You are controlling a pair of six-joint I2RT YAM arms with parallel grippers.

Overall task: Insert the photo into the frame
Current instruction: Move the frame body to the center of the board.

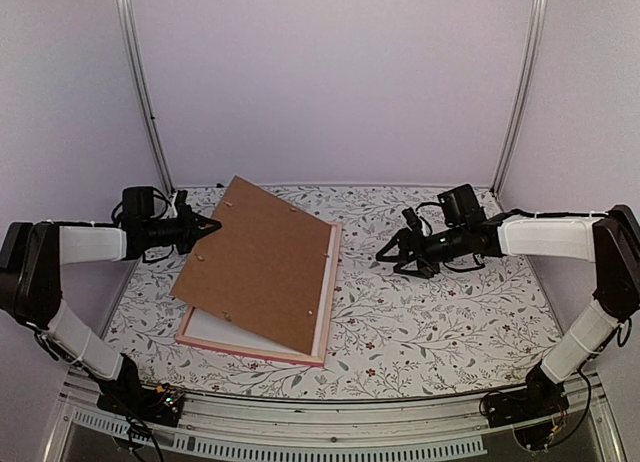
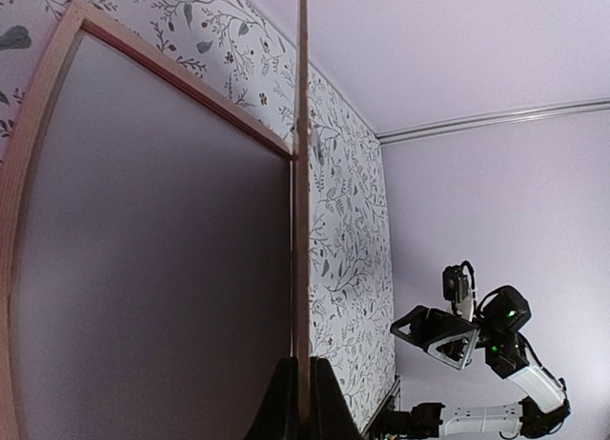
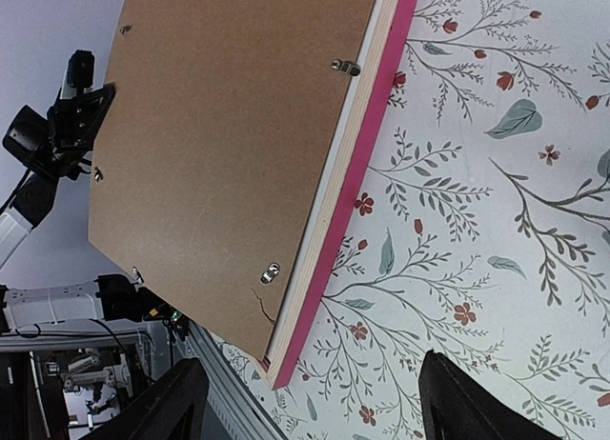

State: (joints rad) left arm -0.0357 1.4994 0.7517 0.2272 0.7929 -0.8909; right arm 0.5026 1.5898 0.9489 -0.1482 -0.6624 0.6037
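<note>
The pink frame (image 1: 326,312) lies face down on the floral table, left of centre, and a white surface (image 1: 210,329) shows inside it. A brown hardboard backing (image 1: 260,262) slants above it, lifted at its left side. My left gripper (image 1: 207,227) is shut on that board's thin edge (image 2: 302,173), with the frame's wooden rim (image 2: 38,145) off to the side. My right gripper (image 1: 388,252) hovers open to the right of the frame. In the right wrist view the right gripper (image 3: 310,407) has nothing between its fingers; the backing (image 3: 229,126) and the pink frame edge (image 3: 367,164) lie ahead. The photo is hidden.
The floral table cover (image 1: 430,322) spreads right of the frame under the right arm (image 2: 457,335). Pale enclosure walls with metal posts (image 1: 145,92) stand behind and to both sides. A metal rail (image 1: 300,422) runs along the near edge.
</note>
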